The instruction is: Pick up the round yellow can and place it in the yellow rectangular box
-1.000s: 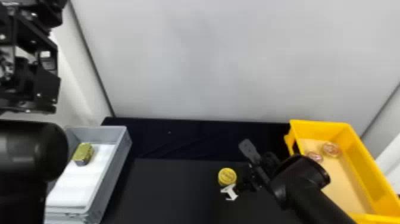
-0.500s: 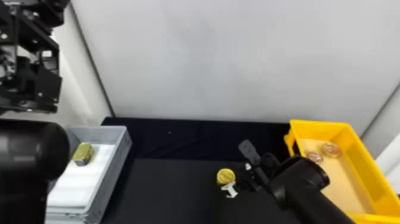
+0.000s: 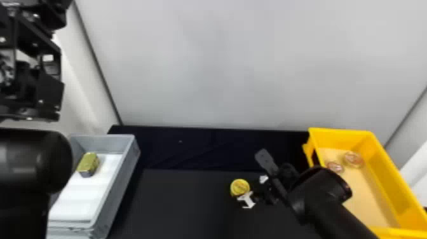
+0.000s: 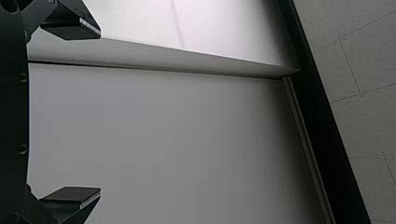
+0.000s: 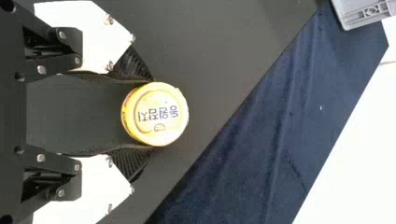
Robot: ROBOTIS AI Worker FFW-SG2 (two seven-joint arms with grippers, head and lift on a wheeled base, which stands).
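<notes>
On the dark table, the round yellow can (image 3: 240,187) stands at the white-backed fingers of my right gripper (image 3: 255,190). From the right wrist view, the can (image 5: 155,114) is held at its sides by the two black pads of my right gripper (image 5: 152,114), which is shut on it near the tips. The yellow rectangular box (image 3: 341,135) is at the right, beyond the right arm. My left gripper (image 3: 30,70) is parked high at the left; in the left wrist view my left gripper (image 4: 100,113) is open and holds nothing.
A grey bin (image 3: 127,171) at the left holds a gold-green rectangular tin (image 3: 88,164) on a white sheet. Two round reddish items (image 3: 353,159) lie inside the yellow box. A pale wall (image 3: 241,63) rises behind the table.
The fingers of my right gripper have drawn in around the can, and the can has shifted very slightly to the left. The left arm has stayed almost still.
</notes>
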